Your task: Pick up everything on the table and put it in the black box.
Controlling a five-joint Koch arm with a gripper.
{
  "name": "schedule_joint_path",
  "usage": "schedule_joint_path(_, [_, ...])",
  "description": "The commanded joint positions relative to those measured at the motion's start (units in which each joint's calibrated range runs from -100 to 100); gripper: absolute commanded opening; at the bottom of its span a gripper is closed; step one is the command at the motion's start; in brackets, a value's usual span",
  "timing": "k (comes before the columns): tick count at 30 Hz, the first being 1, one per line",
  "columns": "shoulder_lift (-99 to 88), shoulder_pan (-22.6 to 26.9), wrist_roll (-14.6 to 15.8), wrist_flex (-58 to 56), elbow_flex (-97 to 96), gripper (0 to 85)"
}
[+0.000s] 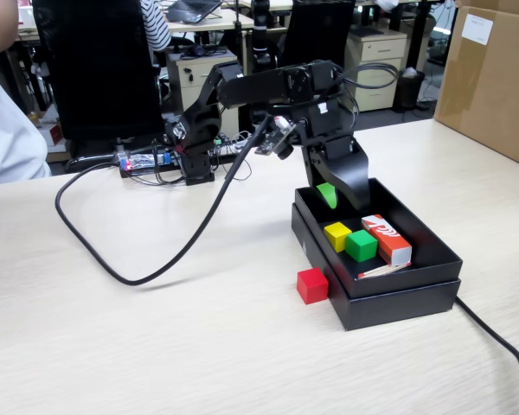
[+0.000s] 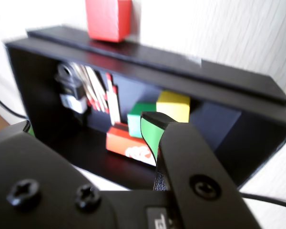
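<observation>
The black box point(image 1: 415, 278) sits on the table point(image 1: 156, 346), in its wider lid. Inside it lie the yellow cube point(image 1: 337, 235), the green cube point(image 1: 361, 245) and a red-and-white carton point(image 1: 386, 239). The red cube point(image 1: 312, 285) stands on the table, against the box's left front corner. My gripper point(image 1: 342, 201) hangs over the back of the box, open and empty, with green pads. In the wrist view the gripper point(image 2: 88, 126) looks into the box point(image 2: 157, 62) at the yellow cube point(image 2: 173, 106), the green cube point(image 2: 140, 118) and the carton point(image 2: 131, 145). The red cube point(image 2: 108, 19) lies beyond the far rim.
A thick black cable point(image 1: 138, 277) loops over the table left of the box, and another point(image 1: 502, 346) runs off at the front right. A big brown carton point(image 1: 493, 78) stands at the right. Thin sticks point(image 2: 97, 93) lie in the box. A person point(image 1: 4, 121) sits at the far left.
</observation>
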Motion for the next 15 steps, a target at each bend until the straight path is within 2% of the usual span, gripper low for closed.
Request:
schedule_joint_path(1, [-6.68,-1.81,-1.66,0.14,4.74,46.8])
schedule_joint_path(7, [-5.53,-5.18,-3.03,0.14,3.93,47.5])
schedule_joint_path(15, [3.53,-5.42,-3.17,0.14,3.65,48.4])
